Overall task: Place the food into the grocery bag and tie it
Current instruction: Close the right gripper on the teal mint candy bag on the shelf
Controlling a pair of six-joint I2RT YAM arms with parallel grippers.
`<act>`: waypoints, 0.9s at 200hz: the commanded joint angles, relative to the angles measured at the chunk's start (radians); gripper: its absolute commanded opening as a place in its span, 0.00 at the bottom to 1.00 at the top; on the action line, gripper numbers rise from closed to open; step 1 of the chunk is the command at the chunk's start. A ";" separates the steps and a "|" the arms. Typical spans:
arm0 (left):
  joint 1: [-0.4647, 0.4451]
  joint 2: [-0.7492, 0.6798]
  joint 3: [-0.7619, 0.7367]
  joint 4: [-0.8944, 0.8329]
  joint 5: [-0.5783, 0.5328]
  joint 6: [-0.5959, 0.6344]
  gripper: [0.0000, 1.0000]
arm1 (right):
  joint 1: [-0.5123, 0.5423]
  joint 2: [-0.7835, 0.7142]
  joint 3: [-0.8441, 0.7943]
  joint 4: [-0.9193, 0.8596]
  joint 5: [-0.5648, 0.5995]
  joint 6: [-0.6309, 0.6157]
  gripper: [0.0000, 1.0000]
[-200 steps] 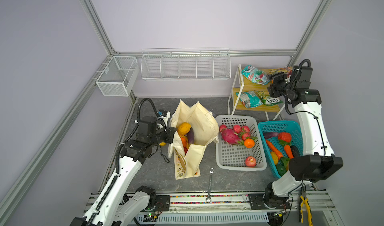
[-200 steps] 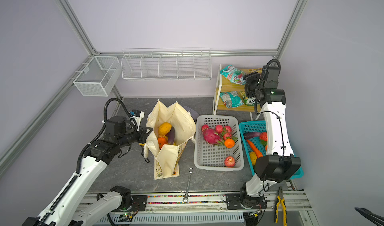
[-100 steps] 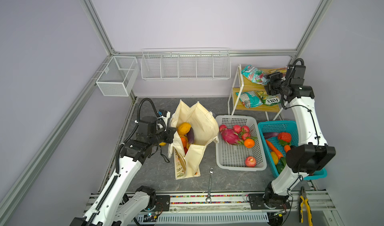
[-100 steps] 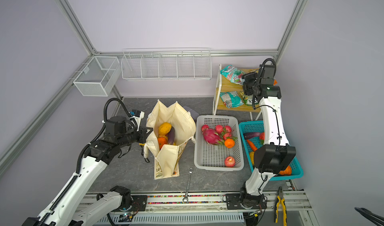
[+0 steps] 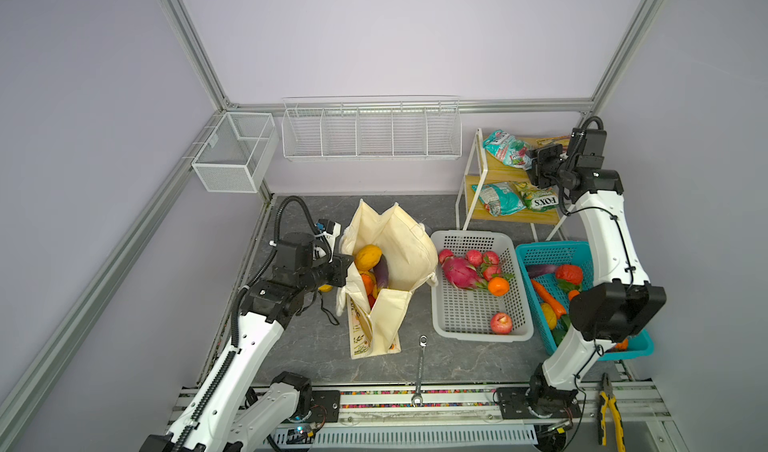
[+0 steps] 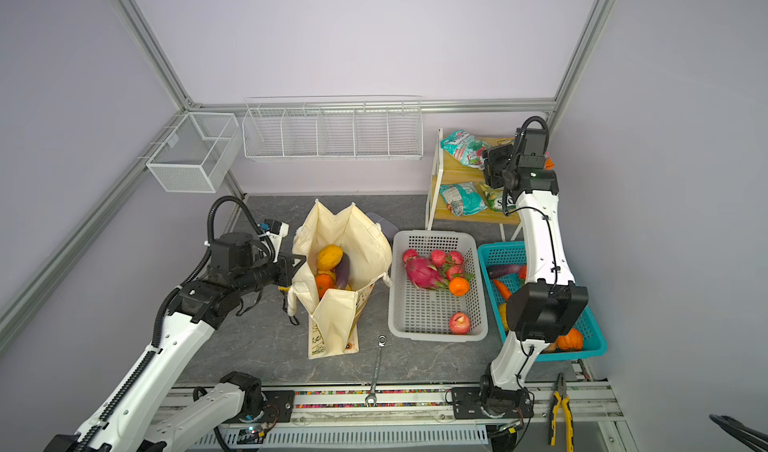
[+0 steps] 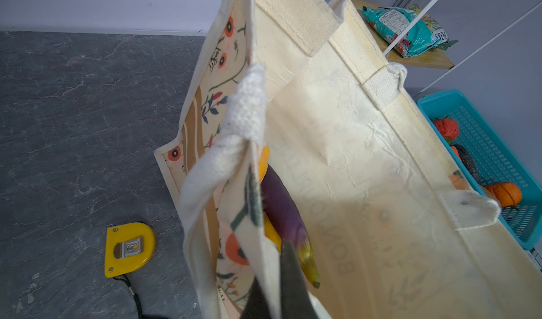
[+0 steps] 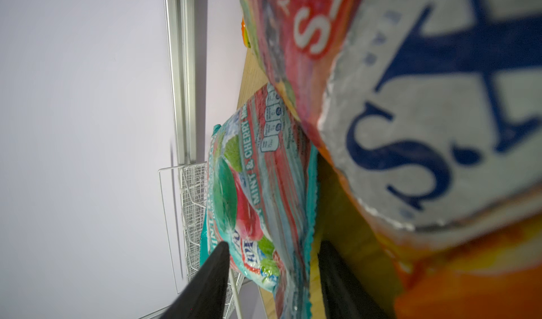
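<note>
Your left gripper is pinching the rim of the bag, which is standing open just beside the grey basket. Your right gripper is sitting half wide around a teal packet on the shelf behind that basket; you cannot tell if it is squeezing.

I see a cream bag printed with orange flowers and a brown band, a purple eggplant, a teal packet, and a blurred, probably orange packet.
</note>
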 commanded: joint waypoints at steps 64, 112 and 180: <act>-0.004 -0.019 -0.002 0.026 0.020 0.011 0.00 | 0.036 0.011 -0.048 0.055 -0.031 0.077 0.24; -0.006 -0.020 -0.003 0.028 0.021 0.011 0.00 | 0.051 0.005 -0.115 0.152 -0.056 0.121 0.12; -0.006 -0.016 -0.006 0.031 0.018 0.011 0.00 | 0.123 0.027 -0.163 0.472 -0.064 0.347 0.07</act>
